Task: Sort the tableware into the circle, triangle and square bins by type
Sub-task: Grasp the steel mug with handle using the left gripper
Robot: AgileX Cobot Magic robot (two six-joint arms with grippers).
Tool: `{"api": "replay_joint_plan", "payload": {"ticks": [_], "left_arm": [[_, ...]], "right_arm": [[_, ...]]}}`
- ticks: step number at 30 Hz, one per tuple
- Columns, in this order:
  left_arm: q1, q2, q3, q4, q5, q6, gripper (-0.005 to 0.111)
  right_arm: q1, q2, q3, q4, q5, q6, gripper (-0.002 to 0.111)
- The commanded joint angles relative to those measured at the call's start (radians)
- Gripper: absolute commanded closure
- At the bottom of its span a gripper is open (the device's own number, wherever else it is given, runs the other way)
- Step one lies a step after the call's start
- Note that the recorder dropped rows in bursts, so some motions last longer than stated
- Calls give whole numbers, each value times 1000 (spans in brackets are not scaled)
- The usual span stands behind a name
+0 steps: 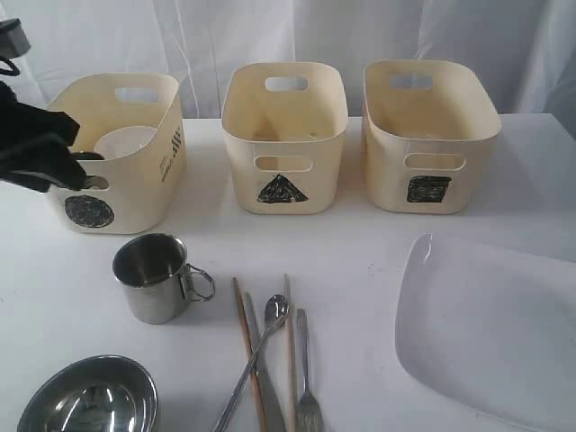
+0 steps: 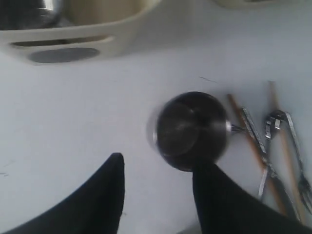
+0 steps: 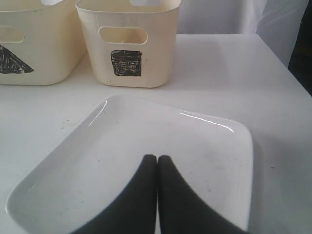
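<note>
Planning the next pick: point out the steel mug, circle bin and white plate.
steel mug (image 1: 151,301): exterior view, front outer wall.
circle bin (image 1: 135,196): exterior view, front wall right of its mark.
white plate (image 1: 490,333): exterior view, middle of its floor.

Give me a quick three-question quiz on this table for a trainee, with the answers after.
1. True or false: the small white bowl lies inside the circle bin.
2. Which mark is on the front of the middle bin? A circle, B triangle, C square.
3. Fill in: the right gripper, shut, hangs over the large white ____.
Key: 1 true; 2 B; 3 plate.
</note>
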Motion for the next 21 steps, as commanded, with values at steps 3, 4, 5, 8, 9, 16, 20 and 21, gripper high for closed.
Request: {"api": "replay_joint_plan", "payload": {"ticks": [3,4,5,8,9,16,20,21], "left_arm": [[-22,76,1,-71,28,-18,57],[-22,93,1,-75,28,-18,57],[-22,107,1,-75,28,-18,57],[-22,165,1,-83,34,-18,57],[-22,185,1,-97,42,-18,57],[-22,293,52,-119,19,20,57],[-22,329,115,-113,-56,20,57],[-22,337,133,-115,-79,20,57]], "right_arm": [[-5,-6,0,-1,-8,-5,108],[-5,-6,0,-1,-8,-5,108],[-5,-6,0,-1,-8,-5,108],[-5,-6,0,-1,-8,-5,108],[-5,-6,0,-1,-8,-5,108],[-5,-6,0,-1,-8,-5,108],[-5,-6,0,-1,-8,-5,108],[-5,-6,0,-1,-8,-5,108]]}}
